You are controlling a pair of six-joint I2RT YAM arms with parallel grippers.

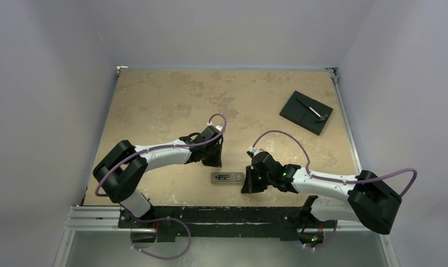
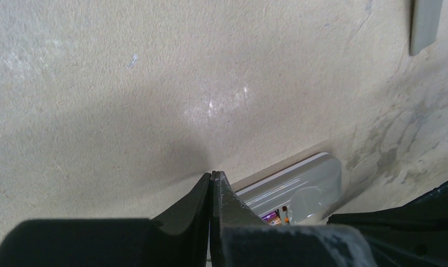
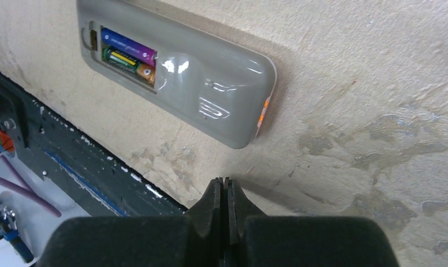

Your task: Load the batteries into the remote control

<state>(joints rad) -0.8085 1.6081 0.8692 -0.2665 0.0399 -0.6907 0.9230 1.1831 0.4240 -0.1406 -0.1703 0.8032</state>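
The remote control (image 1: 227, 178) lies grey back up near the table's front edge, its battery bay uncovered. Two batteries (image 3: 127, 55) lie side by side in the bay, one purple-blue, the other green and yellow with an orange end. My left gripper (image 1: 213, 161) is shut and empty, just behind the remote's left end; in the left wrist view its tips (image 2: 212, 175) meet beside the remote (image 2: 305, 181), and a bit of a battery (image 2: 277, 216) shows. My right gripper (image 1: 248, 186) is shut and empty, just right of the remote (image 3: 210, 94), tips (image 3: 226, 182) over bare table.
A black square plate (image 1: 306, 112) with a small metal tool on it lies at the back right. A narrow grey cover strip (image 2: 424, 25) lies on the table beyond the left gripper. The black base rail (image 3: 71, 161) runs along the front edge, close to the remote.
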